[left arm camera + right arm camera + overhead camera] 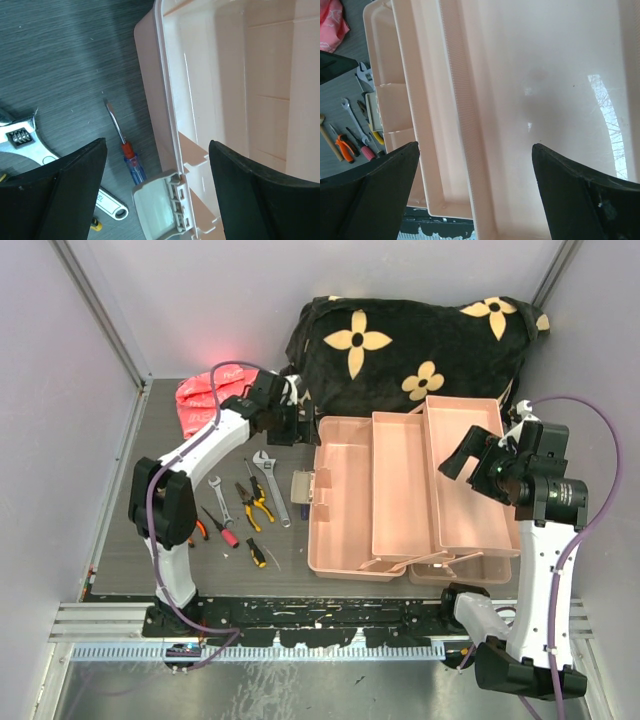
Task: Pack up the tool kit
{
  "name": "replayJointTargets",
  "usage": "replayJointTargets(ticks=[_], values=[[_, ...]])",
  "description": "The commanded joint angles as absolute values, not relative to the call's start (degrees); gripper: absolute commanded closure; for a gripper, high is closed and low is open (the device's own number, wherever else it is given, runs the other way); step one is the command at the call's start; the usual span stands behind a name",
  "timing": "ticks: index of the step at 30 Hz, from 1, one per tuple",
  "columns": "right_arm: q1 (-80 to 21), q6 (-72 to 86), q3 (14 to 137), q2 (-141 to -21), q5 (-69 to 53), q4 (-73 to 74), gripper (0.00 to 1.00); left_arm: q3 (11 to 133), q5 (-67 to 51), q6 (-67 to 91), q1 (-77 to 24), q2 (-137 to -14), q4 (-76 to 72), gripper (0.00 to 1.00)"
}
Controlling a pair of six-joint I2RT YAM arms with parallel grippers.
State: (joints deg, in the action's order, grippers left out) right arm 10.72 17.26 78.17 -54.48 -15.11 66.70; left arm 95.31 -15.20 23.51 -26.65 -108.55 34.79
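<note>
Nearest you, the loose tools lie on the table [120,540] left of the toolbox [340,565]: orange-and-yellow pliers [258,502], an adjustable wrench [272,485], a small wrench [218,492] and a red-handled screwdriver [222,528], all apart from the box. The box is open with its tiers spread, and every tray you can see is bare, so I judge the packing to be at its first pick.

Your left gripper [290,425] hangs over the box's left rim near the grey latch [160,200], jaws wide and holding nothing. Just beside that wall lies a screwdriver with a red and blue handle [131,160]. It looks like the closest candidate. Taking it calls for shifting left off the rim, setting the 2 fingers across the handle and coming down flat to the table, minding the wall.

Your right gripper [460,455] hovers over the right-hand tray, fully open and empty.

Farthest back sit the black flowered fabric [400,335] and the pink bag [195,400]. Leave both alone.
</note>
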Motion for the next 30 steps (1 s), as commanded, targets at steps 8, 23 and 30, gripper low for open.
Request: replayJointTargets(ticks=[8,23,30], values=[[10.6,16.8,78.1,-51.6,-13.7,66.7,0.0,102.0,-16.6,24.9,-29.8,-117.4,33.8,0.17],[10.6,17.7,78.7,-50.8,-12.1,68.5,0.0,102.8,-2.9,25.7,-32.8,-120.8,35.4,0.75],[10.6,17.9,77.7,-51.0,-12.1,67.7,0.0,101.1,-0.2,27.7,-32.7,-119.6,36.2,0.93]])
